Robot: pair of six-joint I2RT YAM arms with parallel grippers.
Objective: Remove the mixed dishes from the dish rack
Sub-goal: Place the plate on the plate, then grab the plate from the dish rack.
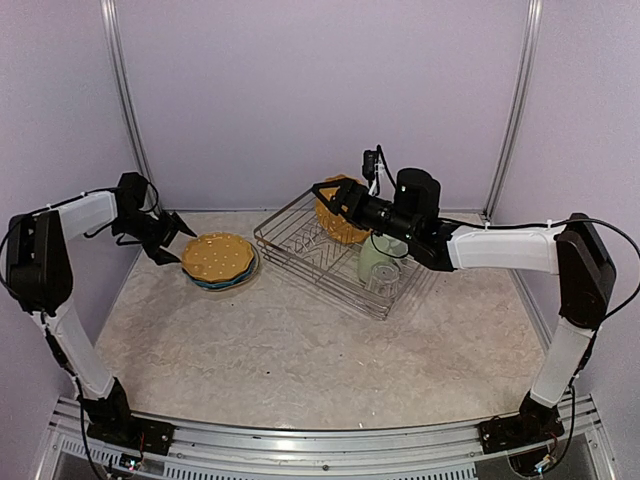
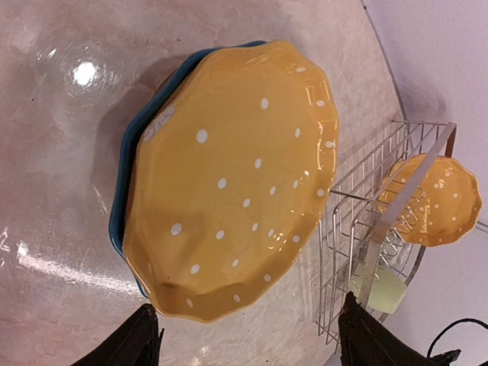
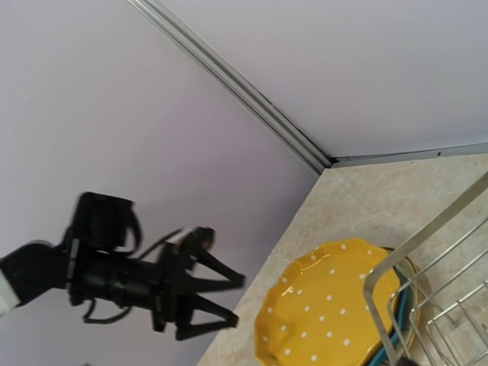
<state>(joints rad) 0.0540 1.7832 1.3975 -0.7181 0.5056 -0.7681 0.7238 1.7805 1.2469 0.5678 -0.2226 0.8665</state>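
- Dish rack (image 1: 310,275): a silver wire basket standing on the far right part of the desk (image 1: 300,360), in front of the back wall.
- In the rack, an orange scalloped plate (image 1: 340,228) with white dots stands on edge at the far end.
- A pale green mug (image 1: 375,262) sits nearer the rack's front right, with a clear glass (image 1: 384,282) just beside it on the near side.
- Out of the rack, a second orange dotted plate (image 1: 217,256) lies flat on the desk to the rack's left. It rests on top of a blue plate (image 2: 122,191), whose rim shows beneath it.
- Left gripper (image 1: 180,247): its fingers are spread wide and carry nothing. The tips are well above the desk, up and to the left of the stacked plates, and the right wrist view shows a gap between them and the orange plate.
- Right gripper (image 1: 328,195): it reaches over the rack to the upright orange plate with its fingers wide apart. From the top view I cannot tell whether they touch the plate, and its own wrist camera does not show them.
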